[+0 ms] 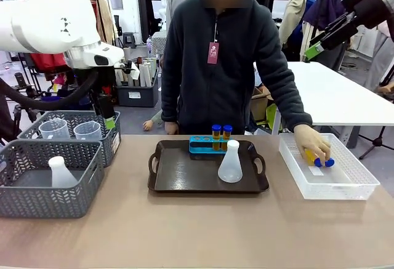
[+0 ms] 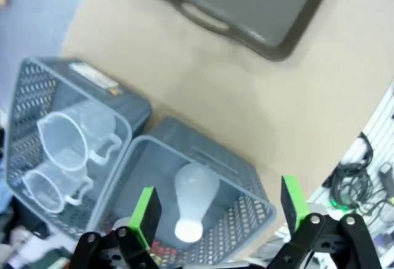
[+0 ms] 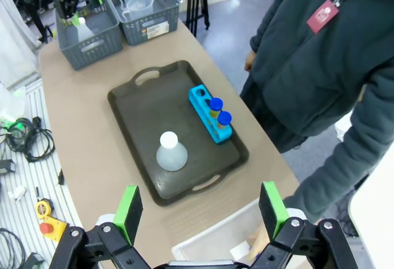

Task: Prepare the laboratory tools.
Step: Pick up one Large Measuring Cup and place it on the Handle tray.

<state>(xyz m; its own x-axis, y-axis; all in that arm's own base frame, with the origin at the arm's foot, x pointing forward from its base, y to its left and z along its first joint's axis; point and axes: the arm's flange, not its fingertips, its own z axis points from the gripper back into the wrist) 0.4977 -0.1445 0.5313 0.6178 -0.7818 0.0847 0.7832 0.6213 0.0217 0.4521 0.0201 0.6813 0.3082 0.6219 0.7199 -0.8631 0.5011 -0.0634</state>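
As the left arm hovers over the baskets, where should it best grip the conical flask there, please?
Probably the narrow neck, coming straight down: the conical flask stands upright in the grey mesh basket, its walls blocking side approaches, and the open left gripper hangs above it.

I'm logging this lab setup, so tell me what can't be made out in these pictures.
Front view: the person's hand covers the amber tubes in the white bin; their count is unclear.
Right wrist view: the bin is cut off by the bottom edge.
Left wrist view: the measuring jugs have blurred markings.
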